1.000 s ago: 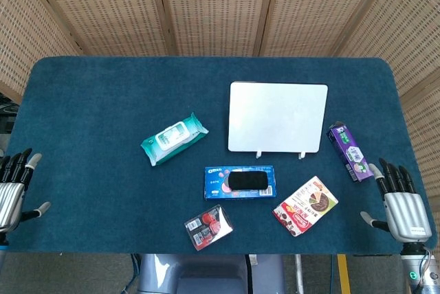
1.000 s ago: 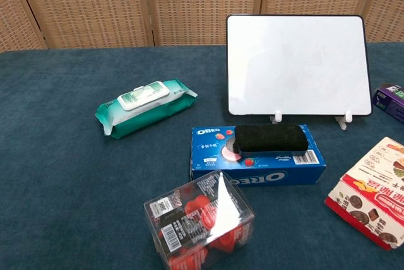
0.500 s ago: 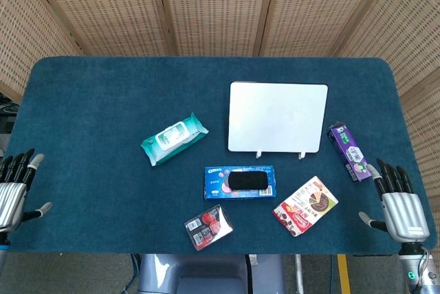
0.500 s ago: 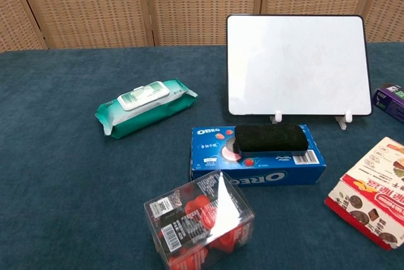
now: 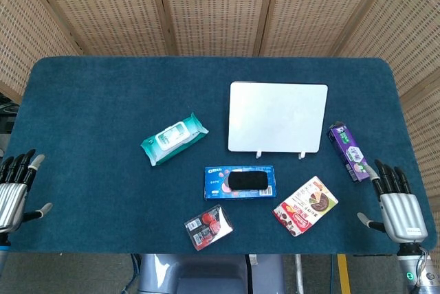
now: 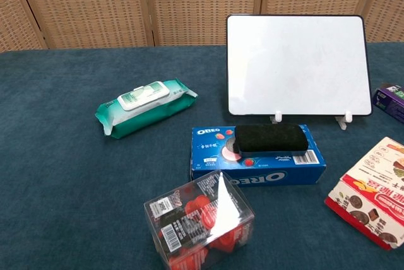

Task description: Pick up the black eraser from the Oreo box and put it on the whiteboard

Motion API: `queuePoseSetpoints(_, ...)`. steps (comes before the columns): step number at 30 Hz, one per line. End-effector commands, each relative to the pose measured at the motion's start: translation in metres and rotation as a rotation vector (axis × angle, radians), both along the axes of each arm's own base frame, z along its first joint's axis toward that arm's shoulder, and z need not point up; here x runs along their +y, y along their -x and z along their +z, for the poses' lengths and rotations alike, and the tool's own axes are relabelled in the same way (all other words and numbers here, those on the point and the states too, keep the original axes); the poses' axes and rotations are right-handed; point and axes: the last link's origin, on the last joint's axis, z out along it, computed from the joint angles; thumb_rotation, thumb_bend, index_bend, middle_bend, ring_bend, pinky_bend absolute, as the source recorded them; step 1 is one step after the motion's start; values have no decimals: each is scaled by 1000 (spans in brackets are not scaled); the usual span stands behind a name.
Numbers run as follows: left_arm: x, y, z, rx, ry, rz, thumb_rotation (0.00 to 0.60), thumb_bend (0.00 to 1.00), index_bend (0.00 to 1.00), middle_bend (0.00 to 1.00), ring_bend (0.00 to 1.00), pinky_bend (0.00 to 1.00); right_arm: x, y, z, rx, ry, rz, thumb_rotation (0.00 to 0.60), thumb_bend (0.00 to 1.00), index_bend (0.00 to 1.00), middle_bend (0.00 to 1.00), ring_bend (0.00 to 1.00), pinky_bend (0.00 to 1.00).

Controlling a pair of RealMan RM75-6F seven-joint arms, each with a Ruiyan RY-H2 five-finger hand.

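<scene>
The right hand [image 5: 397,206] hung at the table's right near corner, palm down with its fingers spread and nothing in them; the left hand [image 5: 14,189] sat at the opposite near corner, likewise splayed and empty; both appeared only in the head view, the right one's fingertips close by the purple packet. Nearest the right hand lay a purple packet [image 5: 348,151] along the right edge, and just inward of it a red-and-white snack box [image 5: 305,205] set at an angle; in the chest view that box [image 6: 375,192] ran off the right border. Further in, near the front middle of the blue-covered table [image 5: 96,108], the Oreo box [image 5: 240,182] lay flat with the black eraser [image 5: 247,181] resting on its top, toward its right half; the chest view showed the eraser [image 6: 271,138] lying lengthwise along the box [image 6: 257,163], untouched by either hand. Behind the box stood the whiteboard [image 5: 278,117], propped upright on two small white feet, its face blank [image 6: 296,65]; the eraser was just in front of it but not on it. In front of the Oreo box, to the left, stood a clear plastic box of red sweets [image 6: 199,221]; left of the whiteboard lay a green pack of wet wipes [image 6: 146,106], tilted; woven screens [image 5: 213,5] closed off the back.
</scene>
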Motion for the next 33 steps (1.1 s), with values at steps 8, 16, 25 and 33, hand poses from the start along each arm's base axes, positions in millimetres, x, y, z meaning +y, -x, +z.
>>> queuePoseSetpoints(8, 0, 0, 1, -6, -1, 2, 600, 130, 0, 0, 0, 0, -8, -23, -5, -29, -14, 36, 600, 28, 165, 0, 0, 0)
queuePoseSetpoints(16, 1, 1, -2, 1, 6, -6, 600, 134, 0, 0, 0, 0, -26, -80, -22, -17, -106, 63, 600, 31, 216, 0, 0, 0)
queuePoseSetpoints(25, 5, 5, -3, 9, 6, -6, 600, 142, 0, 0, 0, 0, -43, -138, -67, 50, -178, 66, 600, 35, 259, 0, 0, 0)
queuePoseSetpoints(33, 5, 4, -4, 8, 3, -11, 600, 142, 0, 0, 0, 0, -60, -167, -103, 39, -226, 15, 600, 41, 262, 0, 0, 0)
